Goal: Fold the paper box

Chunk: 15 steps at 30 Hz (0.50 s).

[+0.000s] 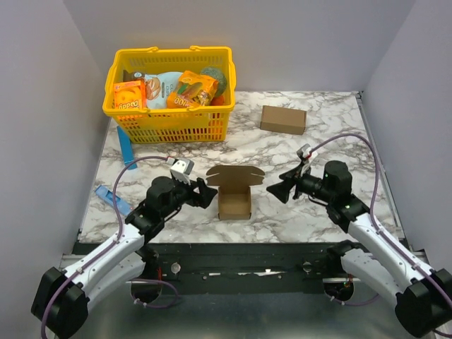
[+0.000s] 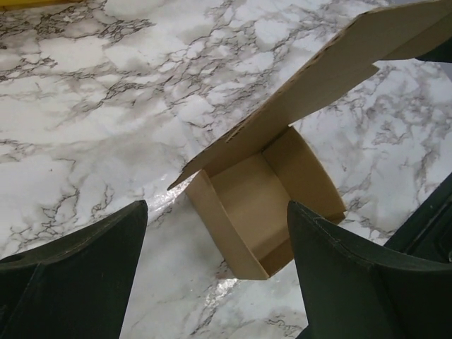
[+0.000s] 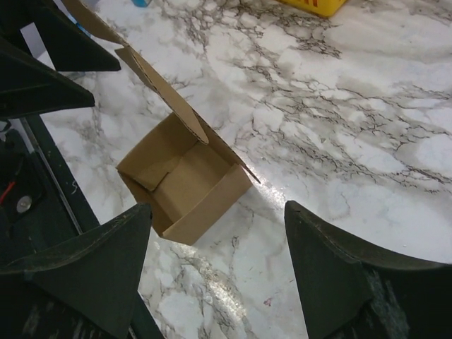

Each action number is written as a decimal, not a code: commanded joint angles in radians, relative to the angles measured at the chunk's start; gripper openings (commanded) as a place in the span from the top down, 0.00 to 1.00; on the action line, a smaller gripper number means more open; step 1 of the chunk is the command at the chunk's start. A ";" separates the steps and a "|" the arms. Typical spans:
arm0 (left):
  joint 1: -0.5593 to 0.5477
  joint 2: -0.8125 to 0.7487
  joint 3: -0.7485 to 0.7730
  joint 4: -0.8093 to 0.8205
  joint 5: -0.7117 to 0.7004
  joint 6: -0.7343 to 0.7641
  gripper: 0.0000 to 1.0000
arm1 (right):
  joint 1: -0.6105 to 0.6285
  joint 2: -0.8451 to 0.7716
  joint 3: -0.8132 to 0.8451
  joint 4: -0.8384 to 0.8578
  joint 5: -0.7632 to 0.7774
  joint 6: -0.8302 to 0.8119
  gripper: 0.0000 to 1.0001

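The paper box is a small brown carton standing on the marble table, its tray formed and its lid flap raised toward the back. It shows in the left wrist view and the right wrist view, its inside empty. My left gripper is open just left of the box, not touching it. My right gripper is open a little right of the box, apart from it. Both grippers are empty.
A yellow basket with orange snack boxes stands at the back left. A longer brown carton lies at the back right. A blue strip leans by the basket and a blue object lies at the left edge.
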<state>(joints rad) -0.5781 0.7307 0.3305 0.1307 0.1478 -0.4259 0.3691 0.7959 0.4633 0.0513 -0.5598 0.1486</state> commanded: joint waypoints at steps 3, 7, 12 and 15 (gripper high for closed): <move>-0.002 0.058 0.031 0.089 -0.080 0.102 0.12 | 0.099 0.147 0.058 0.076 0.115 -0.066 0.18; -0.002 0.101 0.045 0.090 -0.088 0.119 0.13 | 0.103 0.221 0.058 0.163 0.149 -0.063 0.20; -0.003 0.162 0.059 0.133 -0.045 0.128 0.17 | 0.108 0.267 0.070 0.203 0.167 -0.096 0.23; -0.003 0.177 0.067 0.138 -0.039 0.138 0.23 | 0.113 0.290 0.078 0.214 0.158 -0.110 0.25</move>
<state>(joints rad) -0.5781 0.8898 0.3630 0.2203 0.0910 -0.3214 0.4702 1.0637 0.5030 0.1913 -0.4286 0.0822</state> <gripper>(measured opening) 0.814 0.768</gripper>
